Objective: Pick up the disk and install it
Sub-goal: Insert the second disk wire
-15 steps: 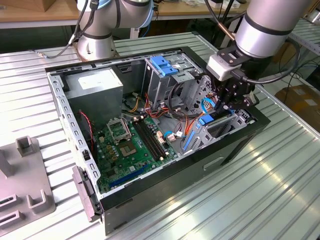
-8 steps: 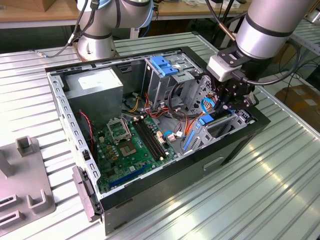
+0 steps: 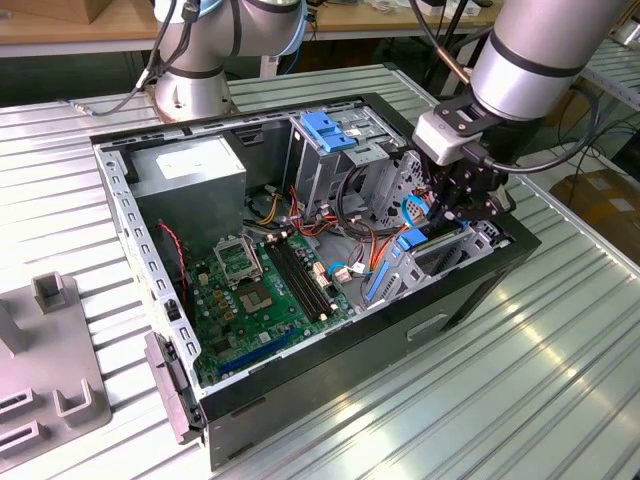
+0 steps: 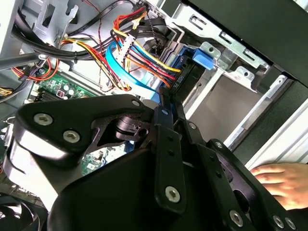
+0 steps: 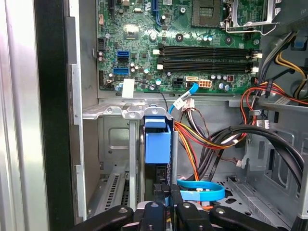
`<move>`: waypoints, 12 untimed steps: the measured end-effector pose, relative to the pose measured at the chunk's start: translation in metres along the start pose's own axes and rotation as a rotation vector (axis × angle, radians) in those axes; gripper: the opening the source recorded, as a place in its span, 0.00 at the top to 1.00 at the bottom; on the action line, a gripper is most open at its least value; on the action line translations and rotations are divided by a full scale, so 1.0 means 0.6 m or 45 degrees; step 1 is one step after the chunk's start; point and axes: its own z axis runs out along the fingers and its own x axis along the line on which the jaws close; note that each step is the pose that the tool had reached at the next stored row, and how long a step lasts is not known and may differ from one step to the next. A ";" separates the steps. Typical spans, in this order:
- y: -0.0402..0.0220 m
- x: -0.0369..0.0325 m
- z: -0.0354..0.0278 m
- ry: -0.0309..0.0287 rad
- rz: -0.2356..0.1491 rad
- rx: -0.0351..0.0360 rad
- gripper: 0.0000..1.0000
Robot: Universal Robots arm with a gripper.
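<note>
The disk [image 5: 158, 144] stands on edge in the drive bay at the front corner of the open computer case [image 3: 470, 285]. Its blue carrier end faces the first wrist view, with the dark body just behind it. My gripper [image 5: 163, 191] is shut on the disk's near edge, its black fingers [image 5: 155, 202] pressed close on either side. In the exterior view the gripper [image 3: 443, 212] reaches down into the case at the right side, just above the blue rails of the disk [image 3: 411, 240]. The second wrist view looks past the gripper [image 4: 166, 105] to the disk's blue tab [image 4: 202, 58].
Bundled power cables [image 5: 216, 137] and a flat blue cable [image 5: 202, 190] lie right beside the bay. The motherboard [image 3: 255, 290], power supply [image 3: 190, 175] and blue bracket on the silver cage [image 3: 325, 130] fill the case. A person's hand [image 4: 281, 180] rests outside it. A grey fixture [image 3: 50, 370] sits at the exterior view's left.
</note>
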 end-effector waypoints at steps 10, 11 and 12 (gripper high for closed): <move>0.001 0.001 0.009 -0.0029 0.000 0.0000 0.84; 0.001 0.001 0.009 -0.0031 0.000 0.0000 0.84; 0.001 0.001 0.009 -0.0031 0.000 0.0000 0.84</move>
